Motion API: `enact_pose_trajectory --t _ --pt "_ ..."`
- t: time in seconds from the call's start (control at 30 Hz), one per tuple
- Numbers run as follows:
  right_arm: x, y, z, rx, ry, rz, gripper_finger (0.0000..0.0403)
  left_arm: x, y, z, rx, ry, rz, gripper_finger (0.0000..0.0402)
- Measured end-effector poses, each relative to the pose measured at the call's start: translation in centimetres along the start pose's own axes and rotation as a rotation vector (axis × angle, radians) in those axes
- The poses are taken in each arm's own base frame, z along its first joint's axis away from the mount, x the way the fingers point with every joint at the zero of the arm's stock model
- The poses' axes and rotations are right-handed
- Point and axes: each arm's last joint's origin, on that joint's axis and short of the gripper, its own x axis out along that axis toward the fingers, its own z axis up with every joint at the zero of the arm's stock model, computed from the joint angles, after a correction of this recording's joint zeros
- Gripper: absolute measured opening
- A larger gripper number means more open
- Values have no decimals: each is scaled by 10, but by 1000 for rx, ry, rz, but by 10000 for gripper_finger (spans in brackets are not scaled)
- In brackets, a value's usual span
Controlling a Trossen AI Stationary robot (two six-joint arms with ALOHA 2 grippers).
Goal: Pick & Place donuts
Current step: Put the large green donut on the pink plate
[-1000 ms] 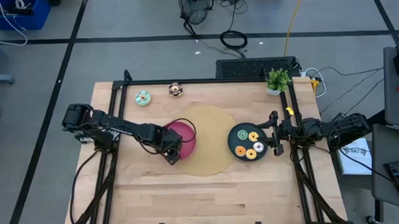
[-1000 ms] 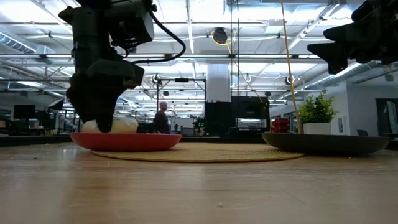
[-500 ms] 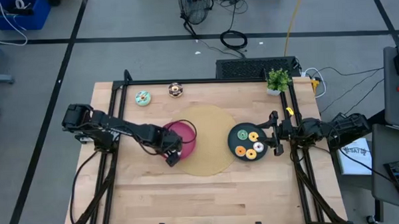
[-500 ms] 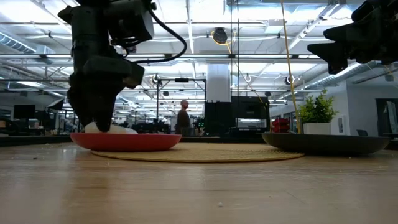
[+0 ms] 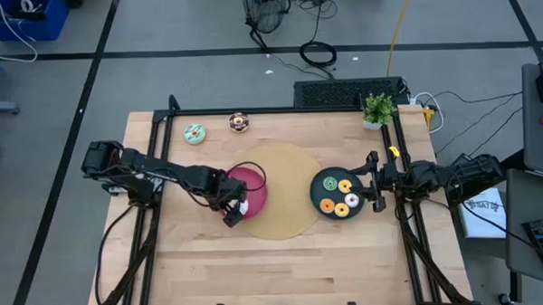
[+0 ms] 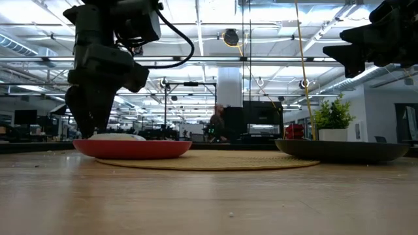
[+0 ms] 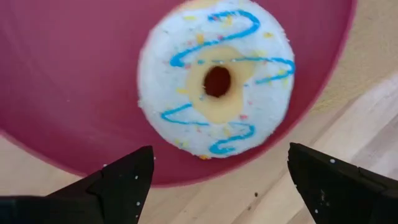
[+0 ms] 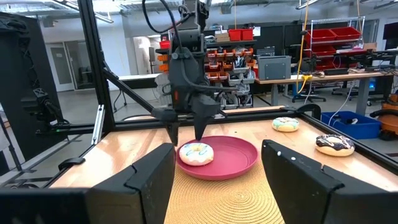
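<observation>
A white donut with blue squiggles [image 7: 216, 79] lies flat on the round pink plate [image 7: 74, 74], near the plate's near-left rim [image 5: 244, 208]. My left gripper [image 7: 219, 157] hangs open just above it, one finger on each side, clear of it; it also shows in the high view [image 5: 230, 211] and in the low view [image 6: 91, 124]. A teal donut [image 5: 195, 133] and a chocolate donut [image 5: 240, 123] lie on the table by its far edge. Several donuts lie on the black plate [image 5: 320, 194]. My right gripper [image 5: 374, 181] waits open at that plate's right side.
A round woven mat [image 5: 283, 220] lies between the two plates in the table's middle. A small potted plant [image 5: 377, 108] stands at the far right corner. Bare wood stretches along the near half of the table [image 5: 285, 270]. A person walks in the room behind [image 6: 217, 124].
My left gripper has risen a little and drawn back toward the table's left. The white donut, which stood humped on the pink plate under the fingers, has settled flat on the plate, clear of the fingers. A person in the background has walked to the right.
</observation>
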Motion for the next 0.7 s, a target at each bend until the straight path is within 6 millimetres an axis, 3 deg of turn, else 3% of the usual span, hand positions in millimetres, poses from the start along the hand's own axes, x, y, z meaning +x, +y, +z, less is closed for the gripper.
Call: enact_pose_trajectory --t 0.27,0.7 --pt "0 0 0 0 2 0 226 -13 24 10 -71 -5 74 365" --pt "1 0 -1 -3 12 0 226 -64 93 41 -315 -254 313 365"
